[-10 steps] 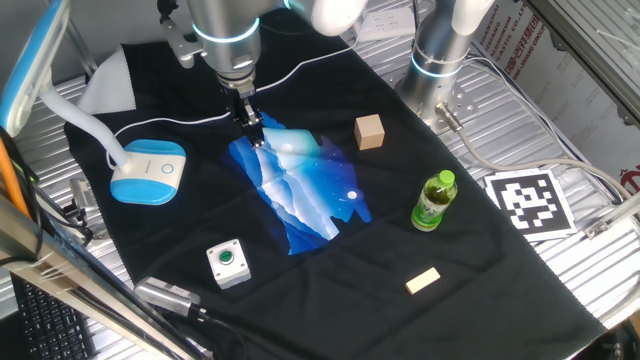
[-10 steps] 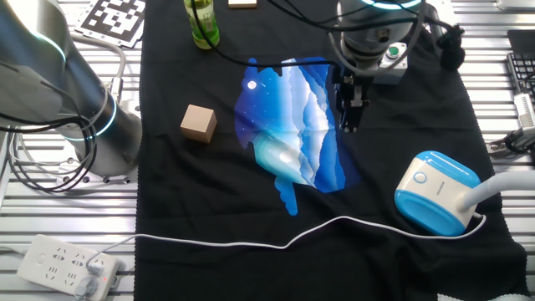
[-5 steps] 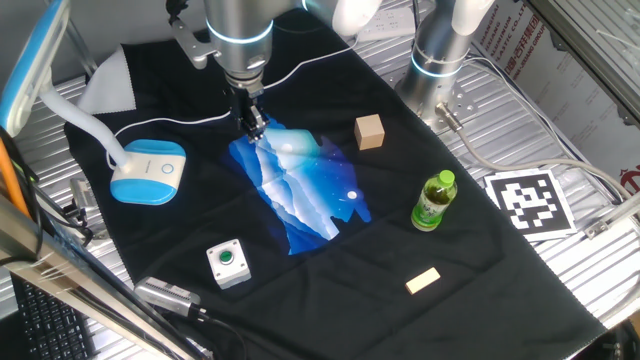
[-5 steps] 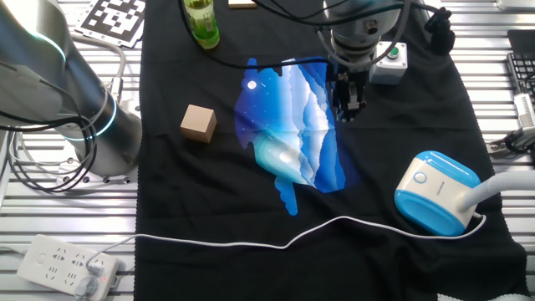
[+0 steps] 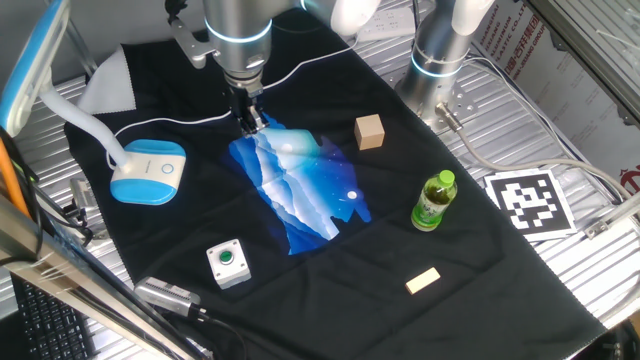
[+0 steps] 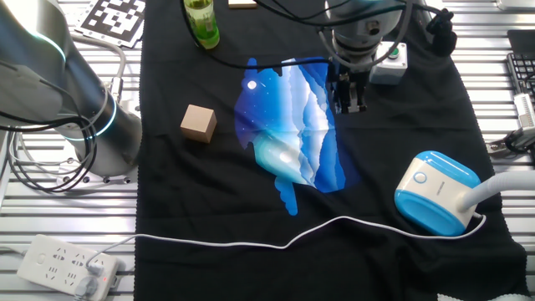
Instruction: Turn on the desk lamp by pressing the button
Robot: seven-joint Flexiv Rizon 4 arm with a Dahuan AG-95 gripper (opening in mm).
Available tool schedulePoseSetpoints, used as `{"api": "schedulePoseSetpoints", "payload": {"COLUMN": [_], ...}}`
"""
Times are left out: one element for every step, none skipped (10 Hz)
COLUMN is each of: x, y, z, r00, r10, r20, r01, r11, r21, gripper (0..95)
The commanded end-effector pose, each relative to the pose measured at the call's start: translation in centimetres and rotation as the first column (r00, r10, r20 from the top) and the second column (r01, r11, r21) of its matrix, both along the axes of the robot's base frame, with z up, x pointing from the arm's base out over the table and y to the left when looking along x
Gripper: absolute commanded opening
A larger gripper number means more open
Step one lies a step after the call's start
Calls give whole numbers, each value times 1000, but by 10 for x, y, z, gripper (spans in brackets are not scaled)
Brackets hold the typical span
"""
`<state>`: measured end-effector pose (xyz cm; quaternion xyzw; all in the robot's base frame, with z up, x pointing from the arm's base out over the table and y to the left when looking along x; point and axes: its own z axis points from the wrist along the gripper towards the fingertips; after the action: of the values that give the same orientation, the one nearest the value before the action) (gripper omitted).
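Observation:
The desk lamp's light-blue and white base [image 5: 148, 172] sits on the black cloth at the left. Its white neck [image 5: 85, 125] bends up toward the long head [image 5: 30, 60] at the frame's left edge. The base also shows in the other fixed view [image 6: 436, 192]. The button [image 5: 166, 168] is a small pale circle on the base's top face [image 6: 420, 176]. My gripper [image 5: 250, 122] points down over the upper edge of a blue patterned cloth, well to the right of the lamp base and apart from it [image 6: 349, 104]. No view shows the gap between its fingertips.
A blue patterned cloth [image 5: 295, 185] lies mid-table. A green push-button in a white box [image 5: 227, 262], a wooden cube [image 5: 369, 131], a green bottle [image 5: 434, 200] and a wooden block [image 5: 423, 281] stand around. A white cable [image 6: 251, 242] crosses the black cloth. A second arm's base [image 5: 440, 60] stands at the back.
My gripper has stayed essentially in place. The lamp and the other things have not moved.

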<state>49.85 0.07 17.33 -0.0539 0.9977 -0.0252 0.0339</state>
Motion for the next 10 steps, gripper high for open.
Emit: {"api": "schedulePoseSetpoints", "payload": {"x": [0,0,0,1,2,5,8,11,16,19], "y": [0,0,0,0,-2,-4,-6,-9,-10,-10], "z": [0,0,0,-1,-4,-11,-16,-25,-30,-31], "r00": [1000,1000,1000,1000,1000,1000,1000,1000,1000,1000], "r10": [-2,-2,-2,0,4,9,12,19,24,28], "r20": [0,0,0,0,3,3,4,6,5,3], "r01": [2,2,2,0,-4,-9,-12,-19,-24,-28], "r11": [1000,1000,1000,1000,1000,1000,1000,1000,1000,1000], "r21": [1,1,1,0,0,1,2,2,2,1], "gripper": [0,0,0,0,0,0,0,0,0,0]}}
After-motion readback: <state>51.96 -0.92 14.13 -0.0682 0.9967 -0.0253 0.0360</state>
